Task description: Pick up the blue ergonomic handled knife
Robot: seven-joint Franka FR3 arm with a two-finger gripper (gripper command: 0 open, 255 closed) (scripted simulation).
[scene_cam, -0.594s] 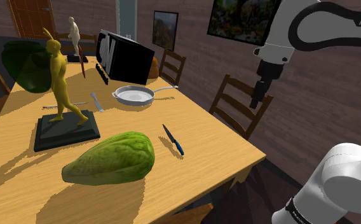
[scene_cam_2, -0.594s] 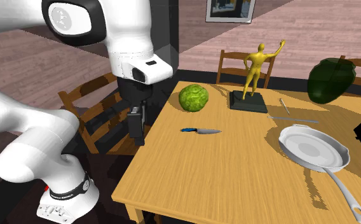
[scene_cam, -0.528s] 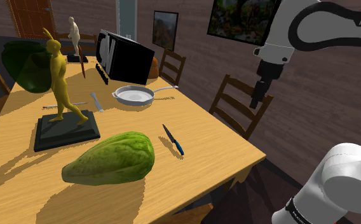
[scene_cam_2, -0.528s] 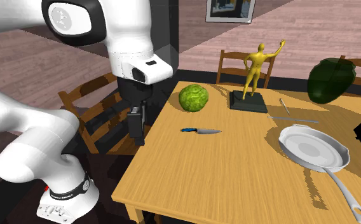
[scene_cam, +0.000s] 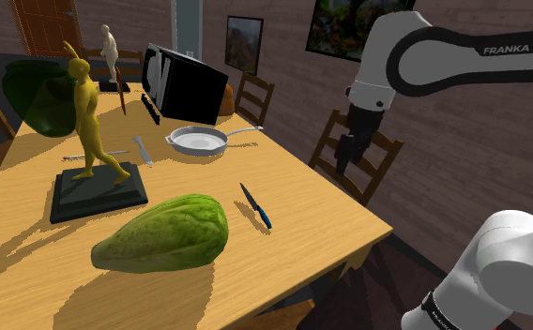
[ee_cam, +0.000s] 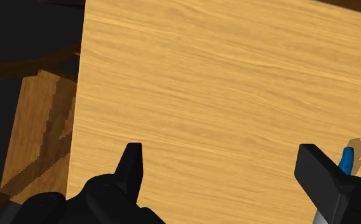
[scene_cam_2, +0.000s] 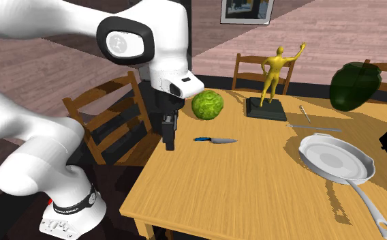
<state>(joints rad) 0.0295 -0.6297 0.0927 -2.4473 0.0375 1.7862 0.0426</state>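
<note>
Wooden surface (scene_cam: 321, 214), shoulder view: the blue-handled knife (scene_cam: 255, 206) lies flat just beside a green fruit (scene_cam: 161, 234), while the end effector (scene_cam: 343, 167) hangs well apart, near a chair (scene_cam: 373, 173). Second exterior view: the end effector (scene_cam_2: 169, 144) hovers by the surface's edge, short of the knife (scene_cam_2: 214, 140). Wrist view: its fingers (ee_cam: 133, 167) are spread wide, and the knife's blue handle (ee_cam: 346, 159) peeks past one.

— What does the arm (scene_cam_2: 28, 170) look like?
— Glossy white rounded shells with dark bands at the joints. The link above the gripper (scene_cam_2: 168, 140) carries light "FRANKA EMI" lettering (scene_cam: 520, 47).
— And the gripper itself?
— All black, with two blocky fingers (ee_cam: 317, 170). A round grey cap (scene_cam_2: 120, 42) sits on the joint above it. Farthest from the gripper, a black collar (scene_cam_2: 71, 202) with small red marks rings the base.
</note>
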